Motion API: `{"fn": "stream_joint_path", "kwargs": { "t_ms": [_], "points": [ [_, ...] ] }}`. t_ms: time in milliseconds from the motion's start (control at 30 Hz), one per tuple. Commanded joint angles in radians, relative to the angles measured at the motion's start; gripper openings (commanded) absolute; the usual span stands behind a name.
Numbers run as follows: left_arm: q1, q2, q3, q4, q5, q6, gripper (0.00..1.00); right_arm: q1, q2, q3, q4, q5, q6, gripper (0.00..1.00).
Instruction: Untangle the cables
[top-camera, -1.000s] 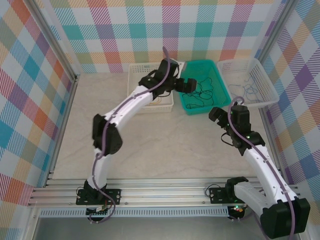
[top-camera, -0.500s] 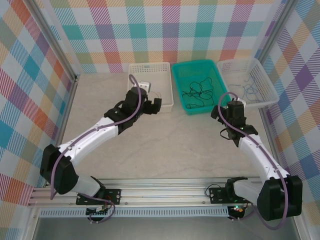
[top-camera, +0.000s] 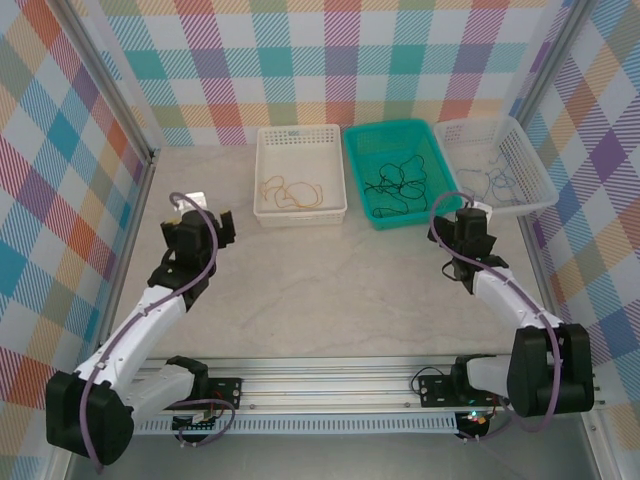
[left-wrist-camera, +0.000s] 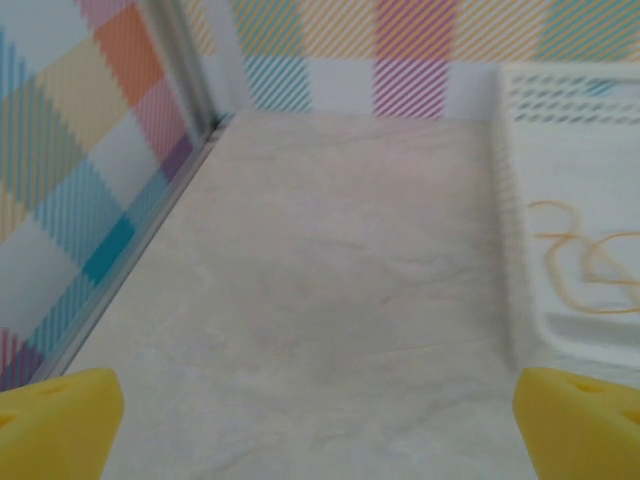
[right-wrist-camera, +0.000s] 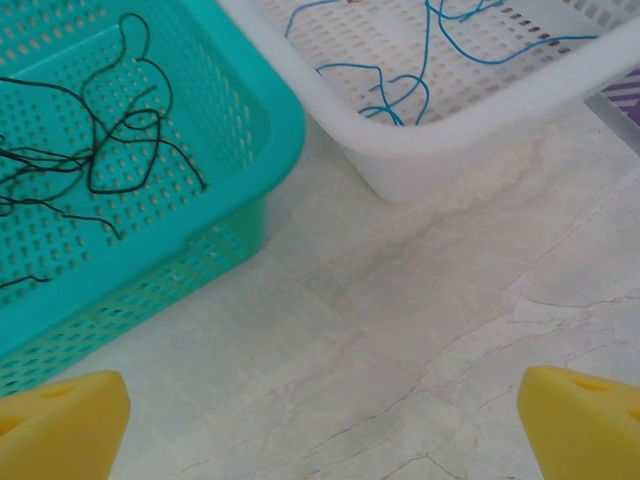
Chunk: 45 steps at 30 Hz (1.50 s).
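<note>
Table (left-wrist-camera: 300, 300) lies under left end effector (left-wrist-camera: 320, 405) and right end effector (right-wrist-camera: 322, 405), both spread wide, empty.

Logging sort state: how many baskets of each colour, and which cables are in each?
White: 2, left white basket with orange-tan cable, right white basket with blue cables
Teal: 1, teal basket with black cables
Total: 3 baskets

Abreast, far side — left basket (top-camera: 300, 216) | middle basket (top-camera: 405, 218) | right basket (top-camera: 525, 206) | cables (top-camera: 395, 185) in each
</note>
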Motion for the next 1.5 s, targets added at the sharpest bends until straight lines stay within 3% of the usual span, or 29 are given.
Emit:
{"fn": "stream_joint_path", "kwargs": {
  "t_ms": [0, 100, 300, 500, 633, 733, 833, 933, 1067, 1167, 1333, 1367, 1467],
  "points": [
    [0.091, 0.001, -0.114, 0.154, 0.004, -0.056, 1.00, -0.007, 0.034, -0.027, 0.130, 0.030, -0.050, 1.00],
    [0.169, 0.060, -0.200, 0.288, 0.073, -0.099, 1.00, -0.014, 0.079, -0.032, 0.164, 0.016, -0.099, 1.00],
    [0.242, 0.225, -0.327, 0.648, 0.258, -0.025, 1.00, -0.015, 0.115, -0.066, 0.250, -0.023, -0.143, 1.00],
    [0.250, 0.301, -0.264, 0.617, 0.358, 0.030, 1.00, -0.018, 0.138, -0.088, 0.309, -0.047, -0.168, 1.00],
    [0.251, 0.322, -0.375, 0.858, 0.463, -0.035, 1.00, -0.020, 0.159, -0.097, 0.357, -0.079, -0.175, 1.00],
    [0.251, 0.367, -0.354, 0.864, 0.430, -0.024, 1.00, -0.020, 0.176, -0.098, 0.386, -0.105, -0.184, 1.00],
    [0.248, 0.474, -0.312, 0.893, 0.496, -0.001, 1.00, -0.021, 0.186, -0.092, 0.387, -0.120, -0.198, 1.00],
    [0.215, 0.567, -0.298, 0.967, 0.489, 0.036, 1.00, -0.022, 0.184, -0.100, 0.408, -0.129, -0.203, 1.00],
    [0.203, 0.542, -0.300, 0.924, 0.461, 0.041, 1.00, -0.023, 0.183, -0.120, 0.466, -0.153, -0.235, 1.00],
    [0.148, 0.552, -0.292, 0.927, 0.239, 0.022, 1.00, -0.028, 0.191, -0.195, 0.655, -0.165, -0.270, 1.00],
    [0.146, 0.546, -0.286, 0.907, 0.216, 0.009, 1.00, -0.028, 0.279, -0.357, 1.027, -0.262, -0.309, 1.00],
    [0.146, 0.546, -0.286, 0.910, 0.216, 0.009, 1.00, -0.028, 0.280, -0.354, 1.019, -0.281, -0.319, 1.00],
    [0.146, 0.545, -0.289, 0.912, 0.220, 0.012, 1.00, -0.047, 0.292, -0.216, 0.771, -0.294, -0.301, 1.00]
  ]
}}
